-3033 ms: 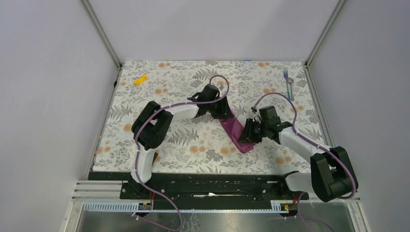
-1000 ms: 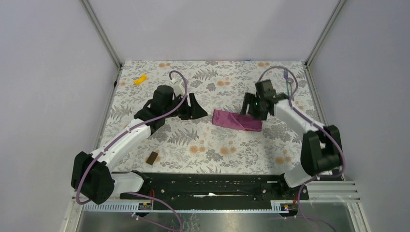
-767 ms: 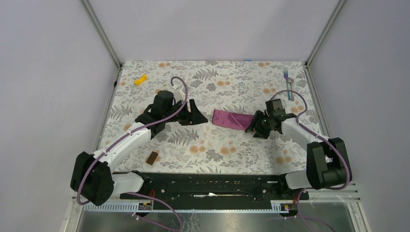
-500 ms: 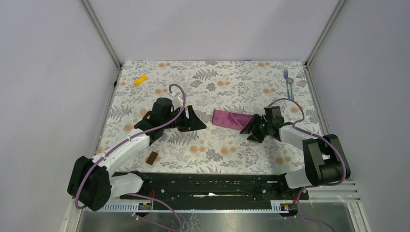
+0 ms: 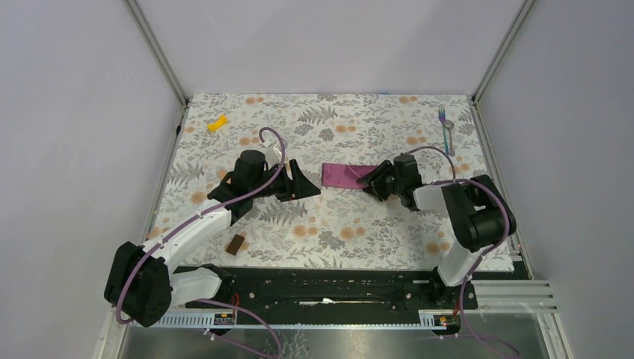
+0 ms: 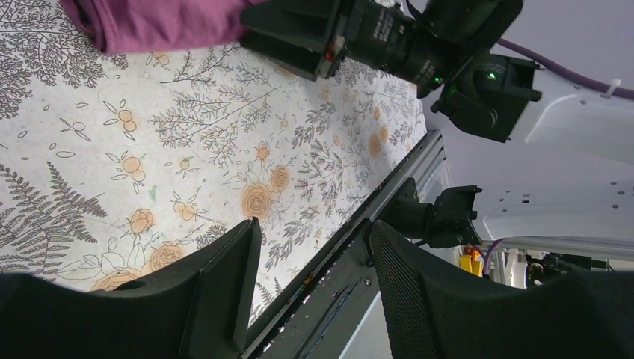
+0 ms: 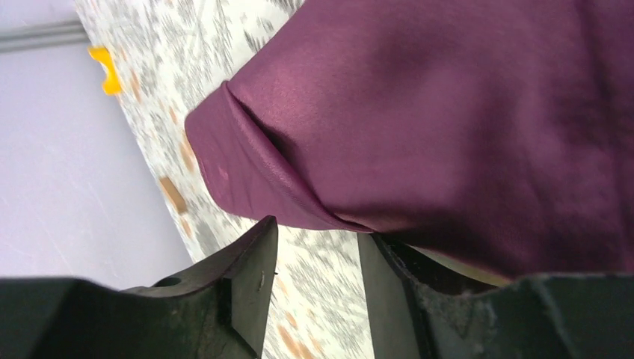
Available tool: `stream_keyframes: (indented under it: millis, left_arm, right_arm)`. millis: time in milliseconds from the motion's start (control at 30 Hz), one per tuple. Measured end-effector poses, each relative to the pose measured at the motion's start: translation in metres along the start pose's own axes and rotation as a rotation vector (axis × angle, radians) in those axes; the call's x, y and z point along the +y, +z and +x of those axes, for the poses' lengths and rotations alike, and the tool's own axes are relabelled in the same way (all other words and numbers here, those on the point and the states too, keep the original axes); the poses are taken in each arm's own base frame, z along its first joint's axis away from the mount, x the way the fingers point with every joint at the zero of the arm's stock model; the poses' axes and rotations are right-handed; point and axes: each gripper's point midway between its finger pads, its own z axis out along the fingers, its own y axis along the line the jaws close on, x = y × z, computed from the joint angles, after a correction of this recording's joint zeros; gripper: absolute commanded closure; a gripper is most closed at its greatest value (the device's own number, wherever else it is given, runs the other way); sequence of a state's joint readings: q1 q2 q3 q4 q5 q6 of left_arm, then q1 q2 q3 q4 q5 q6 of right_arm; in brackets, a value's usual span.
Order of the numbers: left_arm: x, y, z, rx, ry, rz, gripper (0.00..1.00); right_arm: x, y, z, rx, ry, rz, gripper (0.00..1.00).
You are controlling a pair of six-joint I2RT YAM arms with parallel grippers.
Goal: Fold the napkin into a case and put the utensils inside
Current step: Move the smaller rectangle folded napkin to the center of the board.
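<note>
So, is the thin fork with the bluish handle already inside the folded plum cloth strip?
No, the fork lies uncovered at the far right, well apart from the cloth strip.

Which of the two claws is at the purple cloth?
The right claw: it sits at the right end of the folded napkin. The left claw hangs apart from the cloth, open and empty.

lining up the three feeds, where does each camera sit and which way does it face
Top external: above and behind the robot, looking down at the table; left arm and right arm show whole.
Left wrist: raised over the table, facing the right gripper at the napkin; own fingers frame the bottom.
Right wrist: close against the napkin, facing the yellow piece at far left; own fingers at the bottom.
Shared: all three see the napkin; top and right wrist both see the yellow piece.
</note>
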State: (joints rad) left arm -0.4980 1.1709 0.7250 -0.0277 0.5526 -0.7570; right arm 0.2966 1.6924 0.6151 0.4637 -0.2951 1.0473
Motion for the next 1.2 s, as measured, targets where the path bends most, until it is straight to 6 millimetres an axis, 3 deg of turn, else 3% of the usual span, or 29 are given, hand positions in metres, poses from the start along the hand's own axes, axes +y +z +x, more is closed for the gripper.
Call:
stream_keyframes:
  millis: [333, 500, 600, 733, 933, 1200]
  left_arm:
    - [0.001, 0.0, 0.0, -0.002, 0.0, -0.004, 0.39]
    - [0.004, 0.002, 0.001, 0.005, -0.005, -0.01, 0.39]
    - [0.006, 0.004, 0.002, 0.012, -0.007, -0.017, 0.39]
    - [0.008, 0.004, 0.002, 0.016, 0.0, -0.021, 0.39]
    - [0.008, 0.004, 0.003, 0.023, 0.001, -0.027, 0.39]
    - [-0.006, -0.005, -0.007, -0.006, 0.025, -0.02, 0.39]
  right_arm:
    - [0.04, 0.061, -0.046, -0.091, 0.097, -0.042, 0.53]
    - [0.064, 0.093, -0.054, -0.103, 0.122, -0.073, 0.52]
    - [0.077, 0.104, -0.047, -0.098, 0.128, -0.087, 0.45]
    - [0.084, 0.102, -0.025, -0.066, 0.113, -0.105, 0.42]
    - [0.089, 0.097, 0.016, 0.004, 0.096, -0.124, 0.51]
    - [0.123, 0.141, 0.019, 0.029, 0.142, -0.184, 0.59]
